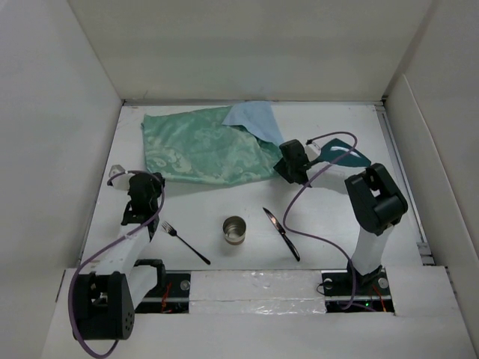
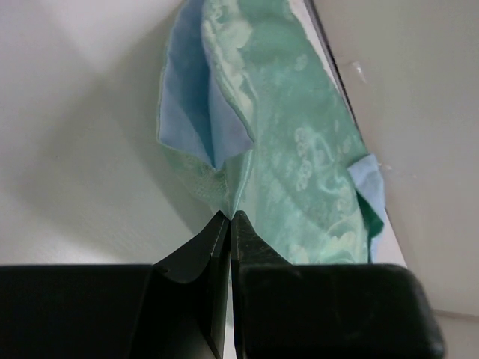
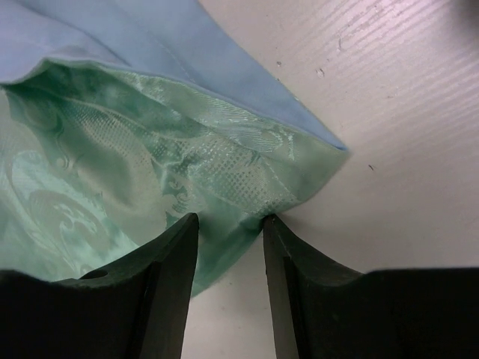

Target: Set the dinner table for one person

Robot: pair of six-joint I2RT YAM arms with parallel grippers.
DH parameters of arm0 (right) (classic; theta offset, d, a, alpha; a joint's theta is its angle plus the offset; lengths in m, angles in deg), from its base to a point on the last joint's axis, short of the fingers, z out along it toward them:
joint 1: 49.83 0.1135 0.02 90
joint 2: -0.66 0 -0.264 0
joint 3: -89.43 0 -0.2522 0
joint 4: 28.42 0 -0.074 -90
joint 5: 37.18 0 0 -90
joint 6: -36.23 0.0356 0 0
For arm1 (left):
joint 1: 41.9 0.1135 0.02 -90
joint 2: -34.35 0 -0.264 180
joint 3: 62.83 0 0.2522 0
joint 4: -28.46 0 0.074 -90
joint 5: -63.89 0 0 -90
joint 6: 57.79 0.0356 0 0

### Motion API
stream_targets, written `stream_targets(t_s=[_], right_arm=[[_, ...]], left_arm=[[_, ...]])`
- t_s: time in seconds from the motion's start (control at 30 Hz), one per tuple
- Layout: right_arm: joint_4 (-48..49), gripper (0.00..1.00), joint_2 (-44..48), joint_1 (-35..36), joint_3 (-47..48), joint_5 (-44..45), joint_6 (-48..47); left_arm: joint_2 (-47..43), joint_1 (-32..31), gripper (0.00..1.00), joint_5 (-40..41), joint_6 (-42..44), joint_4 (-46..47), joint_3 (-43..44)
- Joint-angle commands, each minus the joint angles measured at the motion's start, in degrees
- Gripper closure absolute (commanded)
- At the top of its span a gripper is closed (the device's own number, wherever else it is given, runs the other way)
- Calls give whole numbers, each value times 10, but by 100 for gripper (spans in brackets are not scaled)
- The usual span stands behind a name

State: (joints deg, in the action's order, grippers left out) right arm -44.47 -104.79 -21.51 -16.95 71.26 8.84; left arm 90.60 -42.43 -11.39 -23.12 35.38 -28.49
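My left gripper (image 2: 228,217) is pinched shut on the near left corner of the mint-green cloth (image 1: 202,153). My right gripper (image 3: 228,221) stands half open astride its near right corner. The dinner table (image 1: 217,198) lies directly beneath both, its white surface under the cloth

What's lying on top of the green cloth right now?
Its far right corner, folded back to show the light blue underside, lies on the green cloth. The right gripper, jaws open, straddles the cloth's edge by its near right end. Anything beneath the cloth is covered.
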Motion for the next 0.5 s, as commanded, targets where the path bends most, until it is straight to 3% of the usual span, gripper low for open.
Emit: stream_targets(t_s=[0.0, 0.17, 0.47], right_arm=[[-84, 54, -26, 12, 20, 75, 88], [-86, 54, -14, 17, 5, 101, 141], [-93, 56, -20, 5, 13, 100, 146]], left_arm=[[-44, -2, 100, -6, 8, 51, -15], [-61, -2, 100, -7, 16, 47, -12], [-45, -2, 100, -12, 15, 56, -20]])
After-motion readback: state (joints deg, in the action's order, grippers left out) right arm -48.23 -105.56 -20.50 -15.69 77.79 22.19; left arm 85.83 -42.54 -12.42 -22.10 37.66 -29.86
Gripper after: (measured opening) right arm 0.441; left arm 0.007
